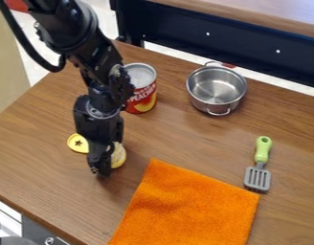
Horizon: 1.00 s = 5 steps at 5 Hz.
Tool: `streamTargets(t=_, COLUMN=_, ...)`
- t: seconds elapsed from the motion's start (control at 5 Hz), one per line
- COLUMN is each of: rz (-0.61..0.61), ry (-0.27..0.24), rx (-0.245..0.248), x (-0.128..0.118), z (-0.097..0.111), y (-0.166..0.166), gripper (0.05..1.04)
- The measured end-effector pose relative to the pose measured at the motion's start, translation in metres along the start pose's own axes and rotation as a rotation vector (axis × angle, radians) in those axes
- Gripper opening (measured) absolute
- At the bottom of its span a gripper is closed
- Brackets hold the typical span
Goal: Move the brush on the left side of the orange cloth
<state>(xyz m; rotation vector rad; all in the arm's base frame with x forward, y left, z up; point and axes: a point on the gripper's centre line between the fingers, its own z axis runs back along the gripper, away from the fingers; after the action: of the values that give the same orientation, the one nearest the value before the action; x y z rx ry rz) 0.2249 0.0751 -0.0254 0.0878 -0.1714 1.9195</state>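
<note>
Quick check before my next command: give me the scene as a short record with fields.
claw: low, left of the cloth
yellow pieces: either side of the claw; possibly the brush, partly hidden
orange cloth: spread at the lower edge of the view
spatula: green handle, gray slotted head, by the cloth's right corner
can: red label, upright
pot: metal, right of the can

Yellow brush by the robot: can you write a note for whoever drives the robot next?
Gripper: low at the yellow brush, partly covering it; can't tell if it's holding on.
Things: the brush is left of the orange cloth in the camera view, not touching it.
Done: the brush looks to be where it should.
Left: probably let go, if held, and lift clear.
</note>
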Motion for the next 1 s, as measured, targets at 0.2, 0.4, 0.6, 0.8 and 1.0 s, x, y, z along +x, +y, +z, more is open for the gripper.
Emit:
streamTargets(t=0.2, rz=-0.01, ry=0.001, rx=-0.016, x=0.0, z=0.004, y=-0.001, gripper=0.999)
streamTargets(t=0.4, rz=-0.01, ry=0.015, rx=-0.01, x=-0.003, z=0.01, y=0.001, gripper=0.999)
streamTargets(t=0.6, rz=-0.074, ry=0.02, rx=-0.071, x=-0.009, z=0.031, y=-0.005, gripper=0.999)
streamTargets(t=0.8, rz=-0.126, ry=0.005, rx=-0.126, x=-0.017, z=0.051, y=-0.007, gripper=0.999)
streamTargets(t=1.0, rz=-0.307, ry=-0.019, rx=-0.179, x=-0.035, z=0.064, y=-0.018, gripper=0.999)
